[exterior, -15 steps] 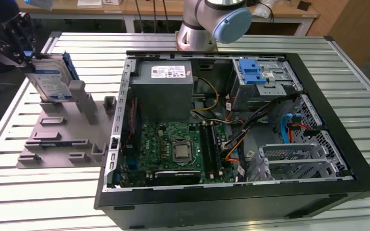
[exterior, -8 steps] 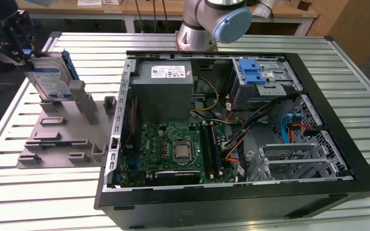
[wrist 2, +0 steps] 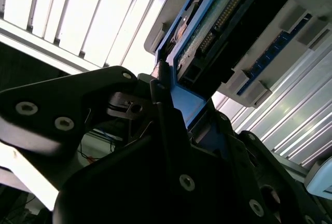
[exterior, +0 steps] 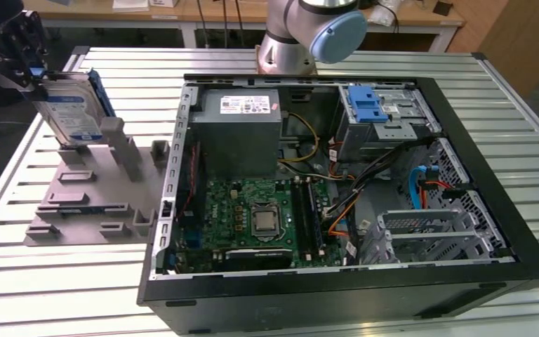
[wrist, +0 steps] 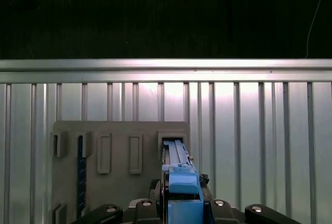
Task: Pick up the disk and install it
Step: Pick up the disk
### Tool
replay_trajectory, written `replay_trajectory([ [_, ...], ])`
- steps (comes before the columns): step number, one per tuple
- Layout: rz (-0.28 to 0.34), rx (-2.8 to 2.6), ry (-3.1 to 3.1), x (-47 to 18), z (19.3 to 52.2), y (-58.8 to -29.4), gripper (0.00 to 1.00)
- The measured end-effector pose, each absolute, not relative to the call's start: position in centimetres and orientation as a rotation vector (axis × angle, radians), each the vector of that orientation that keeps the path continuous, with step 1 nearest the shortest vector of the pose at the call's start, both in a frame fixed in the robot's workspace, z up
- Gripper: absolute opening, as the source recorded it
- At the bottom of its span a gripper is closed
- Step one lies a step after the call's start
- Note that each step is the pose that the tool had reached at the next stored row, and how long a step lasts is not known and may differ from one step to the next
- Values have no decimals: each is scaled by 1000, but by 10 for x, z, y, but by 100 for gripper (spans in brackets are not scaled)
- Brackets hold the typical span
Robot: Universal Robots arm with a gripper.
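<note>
The disk (exterior: 71,111) stands on edge at the exterior view's left, a silver-grey drive with a white-and-blue label and a blue frame. My gripper (exterior: 37,74) is shut on its upper end. The disk's lower end sits at a slot in the grey fixture plate (exterior: 82,203); I cannot tell whether it is lifted clear. In the first wrist view the disk's blue frame (wrist: 180,185) runs from between my gripper's (wrist: 184,206) fingers toward that slot. In the second wrist view the black fingers (wrist 2: 161,105) clamp the blue frame of the disk (wrist 2: 207,32).
An open black computer case (exterior: 494,140) lies on the slatted metal table (exterior: 45,295), at the exterior view's right. Inside are a grey power supply (exterior: 241,119), a green motherboard (exterior: 260,217) and a silver cage with a blue latch (exterior: 370,107). The arm's base (exterior: 302,35) stands behind the case.
</note>
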State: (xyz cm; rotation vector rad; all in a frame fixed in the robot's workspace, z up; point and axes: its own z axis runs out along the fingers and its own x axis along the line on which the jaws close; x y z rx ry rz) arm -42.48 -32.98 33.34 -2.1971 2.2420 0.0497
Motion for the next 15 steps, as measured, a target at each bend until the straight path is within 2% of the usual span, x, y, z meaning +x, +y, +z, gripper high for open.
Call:
replay_trajectory([
  [15,50,-2197,2242,-425,338,-330,36],
])
